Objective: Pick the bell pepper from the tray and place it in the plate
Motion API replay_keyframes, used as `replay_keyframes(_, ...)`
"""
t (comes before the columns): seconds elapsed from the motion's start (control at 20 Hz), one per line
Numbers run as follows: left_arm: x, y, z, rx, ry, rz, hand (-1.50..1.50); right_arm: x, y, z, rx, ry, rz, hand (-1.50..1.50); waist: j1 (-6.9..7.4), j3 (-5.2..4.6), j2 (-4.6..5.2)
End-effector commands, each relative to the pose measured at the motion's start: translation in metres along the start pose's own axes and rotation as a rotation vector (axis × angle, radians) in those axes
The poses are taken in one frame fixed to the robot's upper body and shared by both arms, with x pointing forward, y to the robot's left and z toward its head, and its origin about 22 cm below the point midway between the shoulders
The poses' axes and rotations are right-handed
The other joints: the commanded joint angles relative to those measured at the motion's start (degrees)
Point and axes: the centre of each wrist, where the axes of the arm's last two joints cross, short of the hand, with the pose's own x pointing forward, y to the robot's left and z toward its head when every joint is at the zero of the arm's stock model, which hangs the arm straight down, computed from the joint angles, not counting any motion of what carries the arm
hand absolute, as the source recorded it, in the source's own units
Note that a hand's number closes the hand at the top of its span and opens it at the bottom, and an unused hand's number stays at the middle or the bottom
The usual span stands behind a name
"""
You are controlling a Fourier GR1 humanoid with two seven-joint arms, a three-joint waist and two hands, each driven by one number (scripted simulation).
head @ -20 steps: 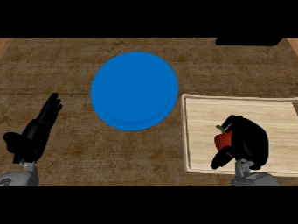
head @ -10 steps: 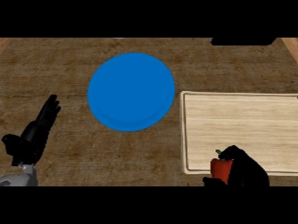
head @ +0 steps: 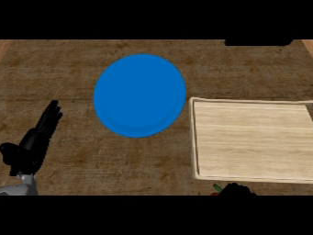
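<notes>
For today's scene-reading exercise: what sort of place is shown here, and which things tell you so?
Probably a kitchen counter: a brown wood-grain worktop bearing a blue plate and a pale wooden tray.

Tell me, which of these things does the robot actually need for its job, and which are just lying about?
Needed for the job:
- bell pepper, barely visible at the bottom edge
- right hand, holding the pepper
- wooden tray
- blue plate

Just there:
- left hand, open and resting at the left
- dark object at the counter's far edge
</notes>
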Motion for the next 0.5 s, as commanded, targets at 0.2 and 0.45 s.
replay_keyframes(0.2, 0.001, -0.009, -0.004, -0.021, -0.009, 0.0, 0.0, 0.033, -0.052, 0.027, -0.179, -0.009, -0.123, 1.5, 0.1, -0.02, 0.15)
replay_keyframes(0.45, 0.003, 0.001, -0.006, -0.006, -0.007, -0.004, 0.0, 0.039, -0.062, 0.023, -0.299, -0.071, -0.116, 1.5, 0.21, -0.03, 0.16)
